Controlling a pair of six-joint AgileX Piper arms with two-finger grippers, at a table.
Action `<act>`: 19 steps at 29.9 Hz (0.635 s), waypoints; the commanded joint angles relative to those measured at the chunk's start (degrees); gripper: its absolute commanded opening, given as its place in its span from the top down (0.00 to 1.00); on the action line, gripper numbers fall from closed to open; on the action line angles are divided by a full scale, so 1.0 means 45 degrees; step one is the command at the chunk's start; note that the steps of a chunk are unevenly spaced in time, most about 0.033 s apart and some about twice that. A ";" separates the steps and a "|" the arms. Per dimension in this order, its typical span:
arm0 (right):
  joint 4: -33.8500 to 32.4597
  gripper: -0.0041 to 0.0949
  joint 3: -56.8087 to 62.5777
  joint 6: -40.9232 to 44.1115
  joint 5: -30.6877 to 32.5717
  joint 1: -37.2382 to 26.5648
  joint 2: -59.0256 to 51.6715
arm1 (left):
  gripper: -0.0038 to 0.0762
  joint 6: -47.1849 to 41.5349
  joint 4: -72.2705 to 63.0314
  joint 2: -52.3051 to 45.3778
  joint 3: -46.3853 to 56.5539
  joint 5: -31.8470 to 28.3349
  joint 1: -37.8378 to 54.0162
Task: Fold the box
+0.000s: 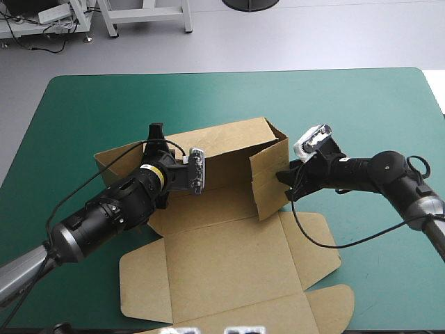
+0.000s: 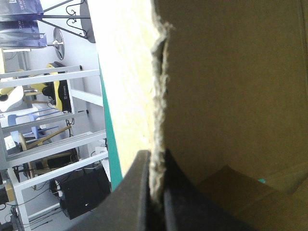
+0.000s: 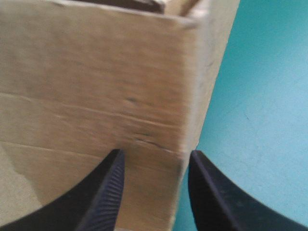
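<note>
Left gripper (image 1: 155, 139), a pair of broad black fins, reaches in the high view to the raised far wall of the brown cut-board box (image 1: 229, 257). That box sits mid-table on the teal-green cover (image 1: 361, 104), its far and right walls upright and its lid flat toward the near edge. Right gripper (image 1: 283, 179) is at the right wall's outer side. In the left wrist view, the fins are clenched on a frayed board edge. In the right wrist view, the fins stand apart, released, straddling the wall's upright corner.
</note>
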 commanded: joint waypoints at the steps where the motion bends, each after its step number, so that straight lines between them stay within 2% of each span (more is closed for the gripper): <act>1: 0.0581 0.45 -0.0296 -0.0338 0.0071 -0.0073 -0.0438 | 0.96 -0.0117 -0.0849 -0.0174 -0.0192 -0.0580 -0.0117; 11: 0.1019 0.45 -0.0296 -0.1414 -0.0220 0.0247 -0.0054 | 0.96 -0.0451 -0.0589 -0.0174 -0.0192 -0.0715 -0.0117; 19: 0.0843 0.45 -0.0296 -0.1496 -0.2259 0.1503 -0.0020 | 0.96 -0.2378 0.1016 -0.0174 -0.0192 -0.0829 -0.0117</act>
